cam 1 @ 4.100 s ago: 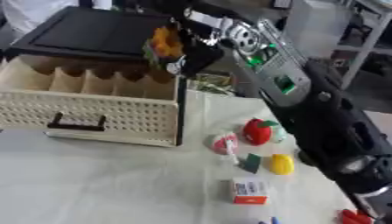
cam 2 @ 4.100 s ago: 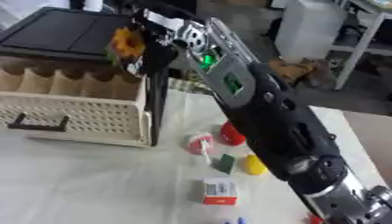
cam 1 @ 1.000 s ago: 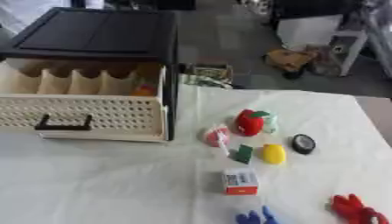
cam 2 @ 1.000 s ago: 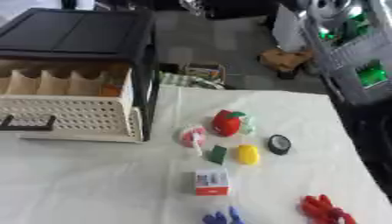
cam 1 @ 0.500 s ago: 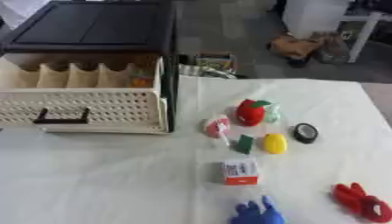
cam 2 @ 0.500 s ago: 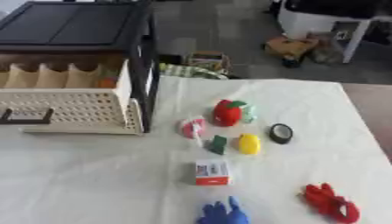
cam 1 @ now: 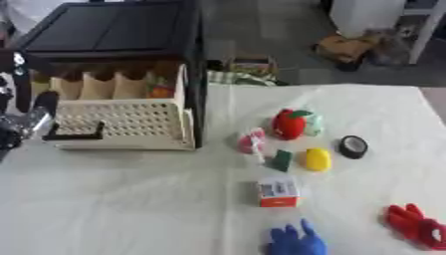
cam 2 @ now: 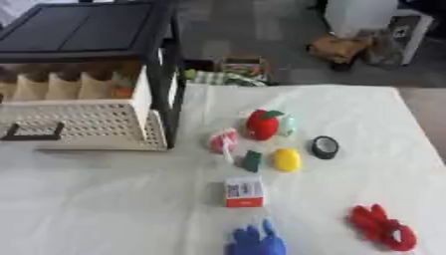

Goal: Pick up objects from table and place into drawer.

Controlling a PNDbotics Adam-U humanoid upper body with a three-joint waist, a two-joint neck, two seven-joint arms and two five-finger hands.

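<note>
drawer (cam 1: 122,124): pulled out, upper left, orange item inside
objects: red apple (cam 1: 289,123), yellow piece (cam 1: 316,159), small box (cam 1: 278,193), mid-table
left hand (cam 1: 19,112): left edge, fingers can't tell
right hand: out of frame

Drawer (cam 1: 122,127) – cream perforated plastic, matt; cabinet (cam 1: 113,32) top black, smooth; table (cam 1: 131,209) cover – white cloth, creased.

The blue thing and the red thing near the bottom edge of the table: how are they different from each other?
The blue thing lies at the bottom edge near the middle; the red thing lies further right, towards the table's right edge. The blue thing is cut off by the picture's edge, while the red thing shows whole in the right eye view. Both have finger-like prongs pointing up and lie on the white cloth.
</note>
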